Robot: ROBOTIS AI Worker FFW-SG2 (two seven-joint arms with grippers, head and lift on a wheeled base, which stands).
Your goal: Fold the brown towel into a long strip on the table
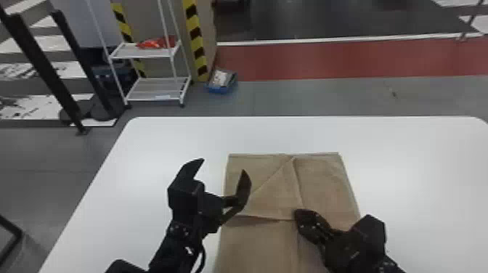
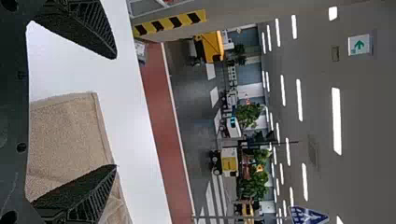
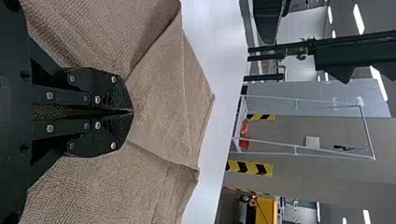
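While left end effector (image 1: 224, 166) gapes, right end effector (image 1: 299, 214) clamps coarse, creased brown towel (image 1: 323, 181).

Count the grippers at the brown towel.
2: the left gripper, open, by the brown towel's left edge; the right gripper, closed, its tips at the towel's middle.

Floor (image 1: 308, 96) grey, crossed by a red band (image 1: 326, 60). White rack (image 1: 130, 51), 2 shelves (image 1: 152, 90) visible, stands beside yellow-black striped edging (image 1: 196, 40). Ceiling lights (image 2: 336, 121) lit.
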